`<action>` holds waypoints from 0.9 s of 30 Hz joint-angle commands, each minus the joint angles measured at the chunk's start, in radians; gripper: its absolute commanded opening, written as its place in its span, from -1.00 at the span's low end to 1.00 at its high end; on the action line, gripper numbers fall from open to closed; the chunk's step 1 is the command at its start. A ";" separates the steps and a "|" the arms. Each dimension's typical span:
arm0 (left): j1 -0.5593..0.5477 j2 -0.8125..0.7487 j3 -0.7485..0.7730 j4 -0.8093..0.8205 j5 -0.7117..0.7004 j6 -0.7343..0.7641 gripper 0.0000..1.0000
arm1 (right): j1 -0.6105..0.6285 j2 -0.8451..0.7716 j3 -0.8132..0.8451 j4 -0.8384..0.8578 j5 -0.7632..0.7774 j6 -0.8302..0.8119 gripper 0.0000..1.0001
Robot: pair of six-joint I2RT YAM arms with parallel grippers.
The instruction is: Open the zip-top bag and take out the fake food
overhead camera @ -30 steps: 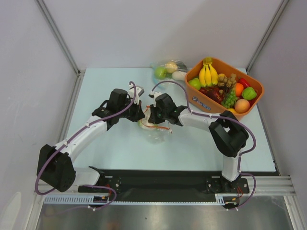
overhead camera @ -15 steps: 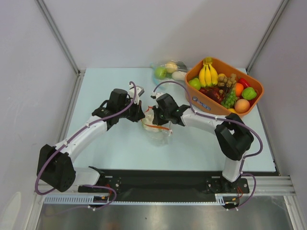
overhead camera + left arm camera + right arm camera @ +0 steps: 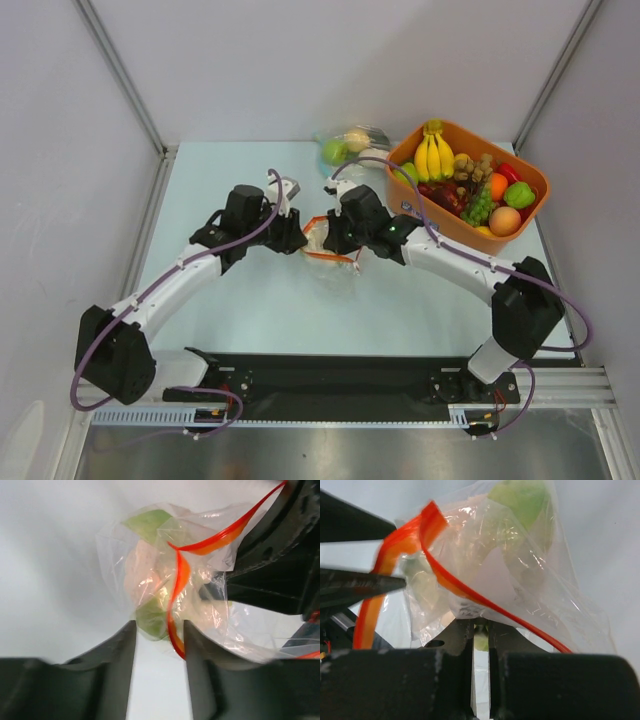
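Observation:
The zip-top bag (image 3: 322,243) hangs crumpled between my two grippers at mid-table, its orange-red zip strip (image 3: 178,575) parted and looping. Inside it lies the fake food: green pieces (image 3: 150,622) and a pale piece (image 3: 144,575); in the right wrist view a green piece (image 3: 524,500) shows through the plastic. My left gripper (image 3: 159,627) (image 3: 297,238) is open, and the strip's lower end runs just by its right finger. My right gripper (image 3: 480,625) (image 3: 333,240) is shut on a fold of the bag's plastic just below the strip.
An orange basket (image 3: 535,176) at the back right holds a banana bunch (image 3: 434,152) and other toy fruit. Another clear bag with a green apple (image 3: 336,152) lies behind, by the basket. Grey walls close in the left, back and right sides.
My left gripper has opened and let go of the bag. The right gripper has carried its side of the bag back and to the right, and the strip's two sides now stand apart.

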 commanded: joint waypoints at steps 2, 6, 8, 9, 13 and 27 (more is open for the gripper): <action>0.000 -0.116 -0.041 0.110 0.038 -0.003 0.10 | -0.041 -0.075 -0.033 0.034 -0.036 0.017 -1.00; 0.000 -0.180 -0.084 0.211 0.072 -0.011 0.38 | -0.088 -0.105 -0.088 0.100 -0.108 0.063 -1.00; -0.001 -0.193 -0.107 0.242 0.107 -0.023 0.42 | -0.122 -0.117 -0.119 0.142 -0.168 0.085 -1.00; 0.000 -0.196 -0.115 0.268 0.118 -0.031 0.43 | -0.134 -0.131 -0.127 0.154 -0.188 0.103 -1.00; 0.000 -0.177 -0.115 0.286 0.158 -0.085 0.43 | -0.190 -0.175 -0.151 0.199 -0.288 0.146 -1.00; -0.013 -0.282 -0.391 0.616 0.119 -0.402 0.47 | -0.316 -0.281 -0.219 0.361 -0.563 0.315 -1.00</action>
